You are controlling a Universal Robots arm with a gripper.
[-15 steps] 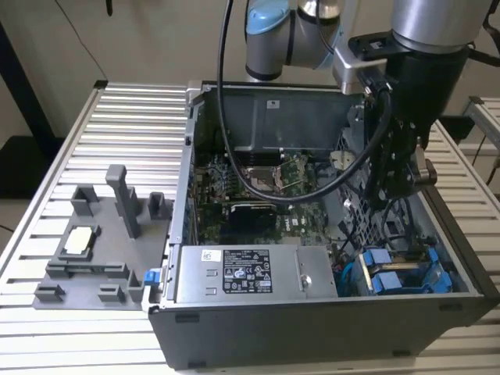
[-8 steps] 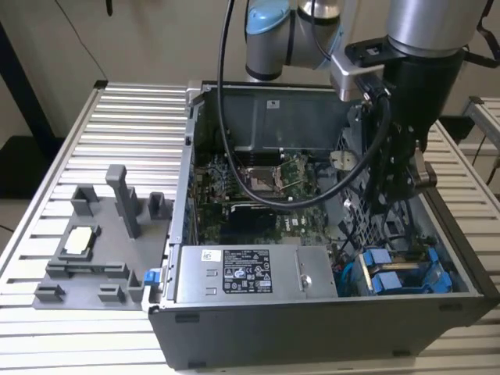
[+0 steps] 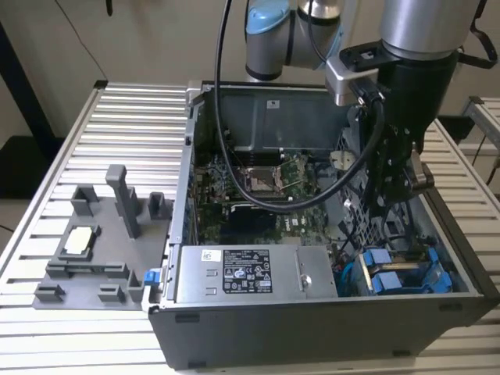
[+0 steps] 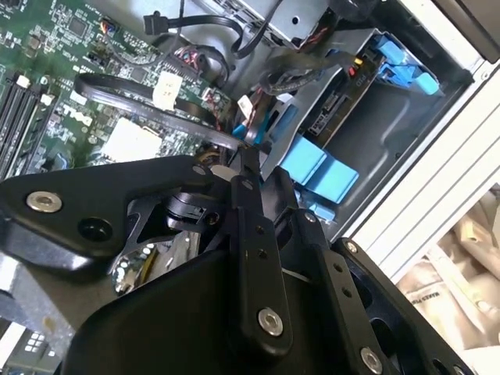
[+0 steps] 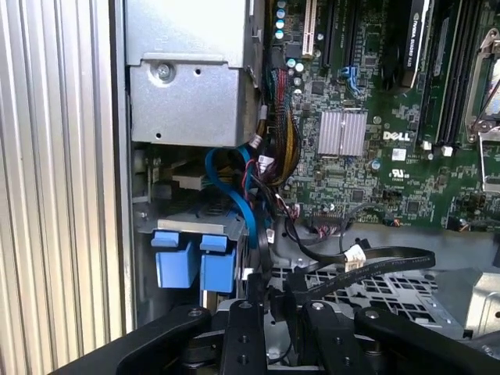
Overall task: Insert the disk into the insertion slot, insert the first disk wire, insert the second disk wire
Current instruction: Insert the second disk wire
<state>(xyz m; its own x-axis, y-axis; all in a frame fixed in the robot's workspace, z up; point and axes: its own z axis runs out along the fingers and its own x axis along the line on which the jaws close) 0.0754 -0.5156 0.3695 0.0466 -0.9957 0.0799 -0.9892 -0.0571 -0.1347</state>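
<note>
My gripper [image 3: 393, 186] hangs inside the open computer case, above the grey drive cage at the exterior view's right. In both wrist views its fingers stand close together, part open, not yet shut on anything. The disk in its blue carrier [image 5: 195, 264] sits in the insertion slot [image 3: 426, 262] of the cage, its blue tabs [image 4: 319, 168] facing out. A blue cable [image 5: 238, 187] runs down beside the carrier.
The silver power supply box [image 3: 250, 273] lies along the case's near wall. The green motherboard [image 3: 258, 187] fills the case floor. Loose black cables [image 5: 375, 262] lie near the gripper. A grey fixture [image 3: 101, 234] stands on the ribbed table at the exterior view's left.
</note>
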